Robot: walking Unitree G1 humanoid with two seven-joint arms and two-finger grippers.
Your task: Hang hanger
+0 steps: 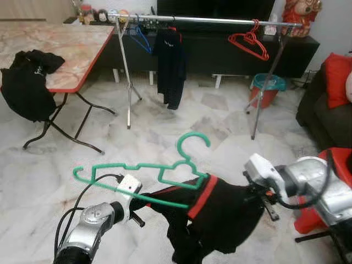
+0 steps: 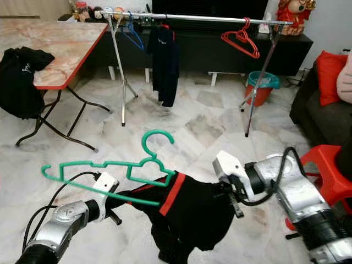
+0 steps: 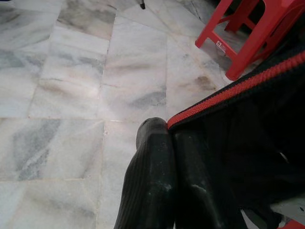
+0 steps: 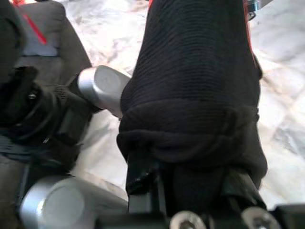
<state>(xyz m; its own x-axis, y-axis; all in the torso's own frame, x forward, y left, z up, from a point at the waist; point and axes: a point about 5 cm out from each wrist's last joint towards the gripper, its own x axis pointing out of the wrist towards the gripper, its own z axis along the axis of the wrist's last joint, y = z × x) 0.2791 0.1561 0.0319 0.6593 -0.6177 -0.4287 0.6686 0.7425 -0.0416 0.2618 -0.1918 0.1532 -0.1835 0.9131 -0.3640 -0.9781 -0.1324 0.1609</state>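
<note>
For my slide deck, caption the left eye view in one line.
Both grippers hold a black garment on a green hanger before the clothes rail.

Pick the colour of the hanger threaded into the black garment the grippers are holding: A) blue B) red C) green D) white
C: the hanger in the black garment, between the left gripper and right gripper, is green; red and blue ones hang on the rail.

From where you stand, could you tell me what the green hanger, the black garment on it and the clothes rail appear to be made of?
The green hanger looks like moulded plastic: uniform colour, slight sheen, thin flat bars. The black garment appears to be a knitted fabric, matte with fine ribbing in the right wrist view, and red trim. The clothes rail looks like bare metal tube, silvery and reflective; which metal is unclear.
</note>
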